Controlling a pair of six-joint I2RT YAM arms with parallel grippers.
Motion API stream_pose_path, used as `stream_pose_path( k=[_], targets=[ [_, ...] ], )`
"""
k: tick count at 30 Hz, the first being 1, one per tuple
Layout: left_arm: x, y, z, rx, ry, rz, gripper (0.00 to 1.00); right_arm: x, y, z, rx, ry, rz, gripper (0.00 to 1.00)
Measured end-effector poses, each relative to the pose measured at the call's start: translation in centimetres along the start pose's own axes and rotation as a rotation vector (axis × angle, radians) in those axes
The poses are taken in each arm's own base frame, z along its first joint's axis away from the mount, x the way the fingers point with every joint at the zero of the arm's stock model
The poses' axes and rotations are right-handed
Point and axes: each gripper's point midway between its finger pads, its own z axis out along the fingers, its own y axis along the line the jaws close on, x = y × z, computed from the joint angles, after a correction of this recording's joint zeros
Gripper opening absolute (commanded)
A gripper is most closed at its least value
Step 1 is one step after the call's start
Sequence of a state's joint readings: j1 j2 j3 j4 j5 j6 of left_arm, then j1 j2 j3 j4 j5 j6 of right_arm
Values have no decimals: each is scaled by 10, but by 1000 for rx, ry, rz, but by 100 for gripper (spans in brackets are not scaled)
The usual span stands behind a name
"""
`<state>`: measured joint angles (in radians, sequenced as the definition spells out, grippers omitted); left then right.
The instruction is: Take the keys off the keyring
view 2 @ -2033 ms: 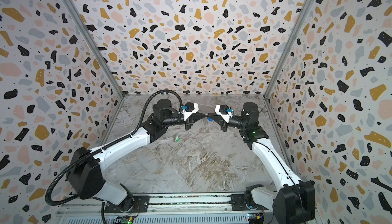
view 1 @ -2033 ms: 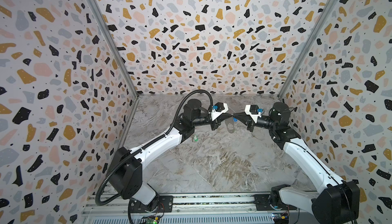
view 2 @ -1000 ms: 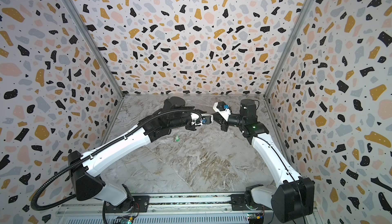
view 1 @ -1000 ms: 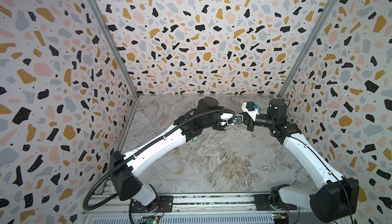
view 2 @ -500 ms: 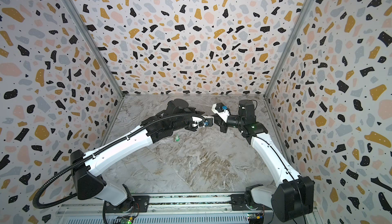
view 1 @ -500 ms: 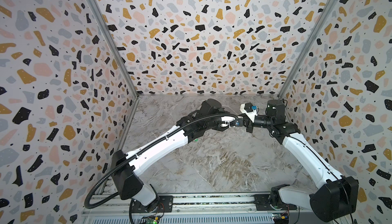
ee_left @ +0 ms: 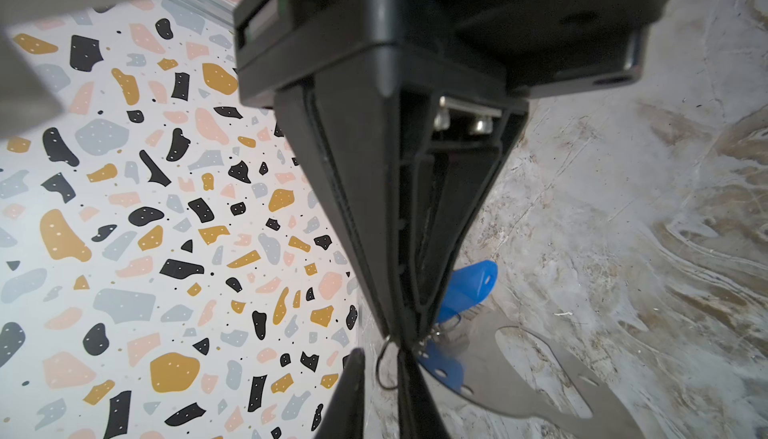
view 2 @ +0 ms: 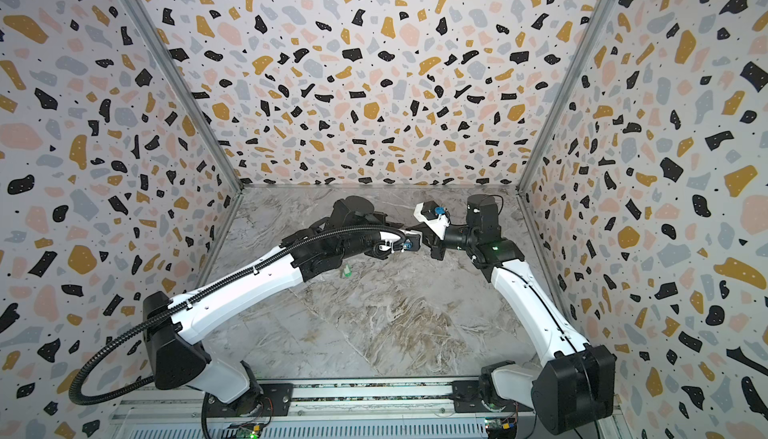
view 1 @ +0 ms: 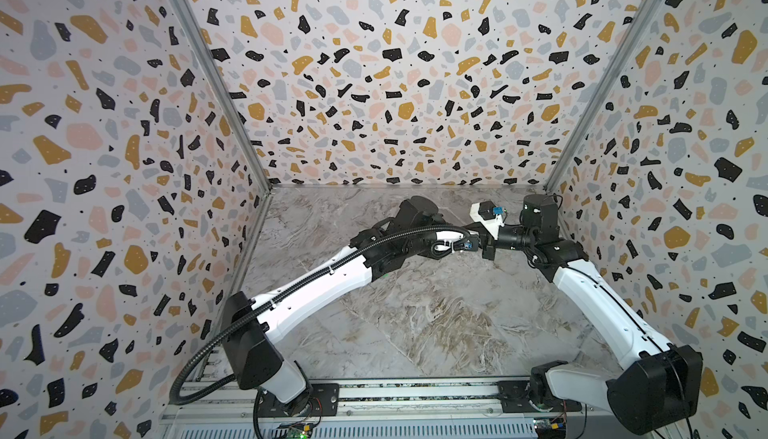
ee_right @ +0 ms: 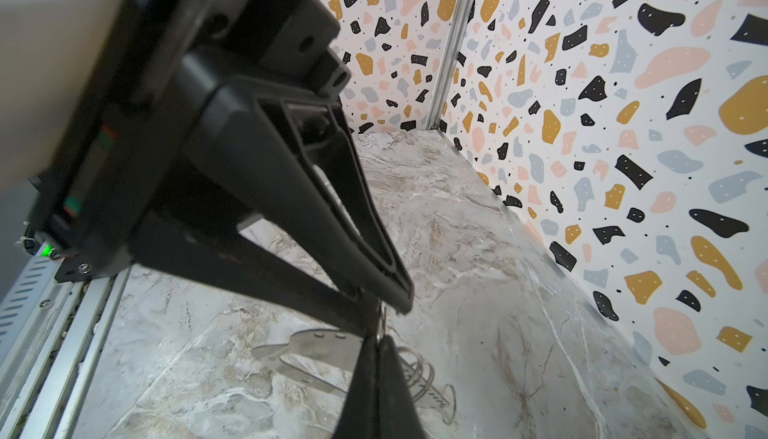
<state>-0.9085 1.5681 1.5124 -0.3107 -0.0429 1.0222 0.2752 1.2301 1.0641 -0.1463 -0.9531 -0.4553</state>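
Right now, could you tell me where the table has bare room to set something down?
Bare: the front middle of the table, between the left arm, right arm and front rail; also the back-left corner. Crowded: back right, where the left gripper and right gripper meet at the keyring. A green-tagged key lies by the left arm.

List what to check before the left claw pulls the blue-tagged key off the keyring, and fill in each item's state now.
1. Right claw shut on the thin wire loop of the keyring: ok.
2. Left claw closed at its tips: not yet.
3. What the left claw pinches, wire or key: neither yet.
4. Blue-tagged key right beside the left claw's tips: ok.
5. Green-tagged key off the keyring, lying on the table: ok.
6. Room between the two claws' tips to pull apart without clashing: cannot tell.
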Motion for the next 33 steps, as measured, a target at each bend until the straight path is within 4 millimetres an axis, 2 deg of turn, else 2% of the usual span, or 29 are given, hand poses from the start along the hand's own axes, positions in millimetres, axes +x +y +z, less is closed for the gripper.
stream_pose_path(
  k=[9, 15, 23, 29, 33],
  targets=[
    [-1, 1, 1, -2, 4, 5, 0, 1, 0, 1, 4, 6, -51, 0],
    [0, -1, 2, 2, 6, 4, 0, 3, -2, 1, 21, 17, -103, 1],
    [3, -6, 8, 40, -17, -59, 0, -4, -4, -8, 94, 5, -179, 42],
    [4, 11, 4, 34, -110, -190, 0, 0, -9, -30, 225, -21, -210, 48],
    [4, 24, -2, 13, -180, -278, 0, 9, -11, -35, 268, -27, -195, 48]
  ],
)
